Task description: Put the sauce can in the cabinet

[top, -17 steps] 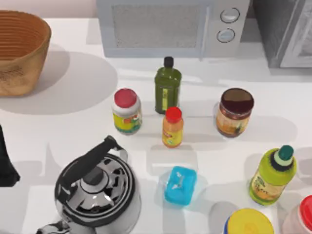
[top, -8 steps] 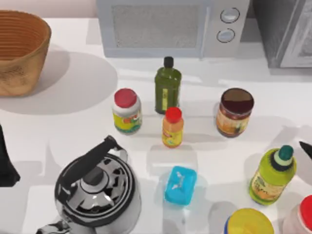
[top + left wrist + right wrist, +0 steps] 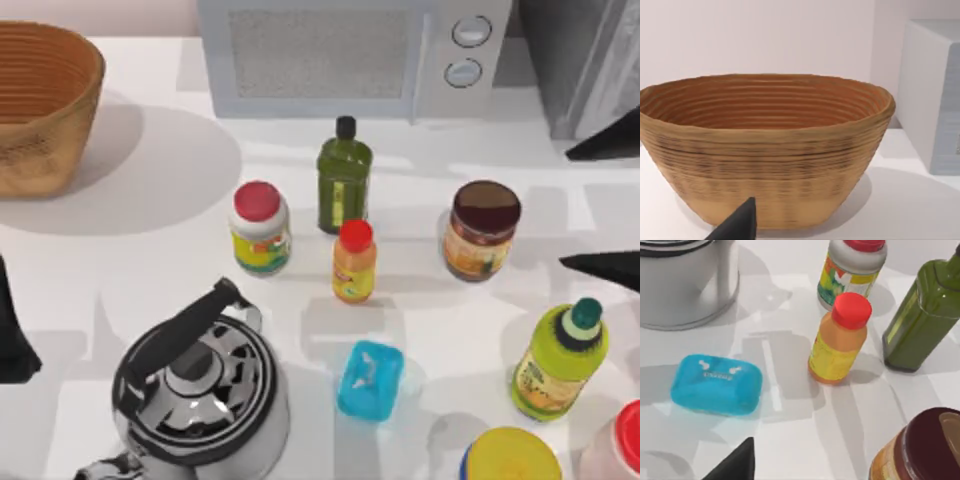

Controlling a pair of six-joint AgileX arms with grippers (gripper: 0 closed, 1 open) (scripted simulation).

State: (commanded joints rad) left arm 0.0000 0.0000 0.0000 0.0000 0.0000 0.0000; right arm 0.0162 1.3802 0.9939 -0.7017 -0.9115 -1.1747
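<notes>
A white worktop (image 3: 150, 250) is seen from above, backed by a pale wall. At its rear stand a woven basket (image 3: 40, 105) at the left, a white microwave (image 3: 350, 55) in the middle and the grey cabinet (image 3: 585, 65) at the right corner.

The sauce can (image 3: 482, 230) stands upright on the worktop right of centre, apart from its neighbours, in front of the microwave's right end and short of the cabinet. To its left stand a small orange bottle (image 3: 354, 261), a dark green bottle (image 3: 344, 182) and a red-lidded white jar (image 3: 260, 227). A blue soap bar (image 3: 370, 379) lies nearer the front, beside a steel kettle (image 3: 200, 385). A green-capped yellow bottle (image 3: 560, 358), a yellow lid (image 3: 512, 455) and a red-capped container (image 3: 620, 445) crowd the front right corner.

Open surface is noted between the basket and the jar, and between the sauce can and the cabinet.

The right end effector (image 3: 603, 207) is at the right edge, level with the sauce can, its two dark fingers spread well apart; half a second earlier only a tip was in view there, lower down. The objects are unchanged in position. The left arm (image 3: 12, 330) is parked at the left edge; its finger spacing cannot be told.
</notes>
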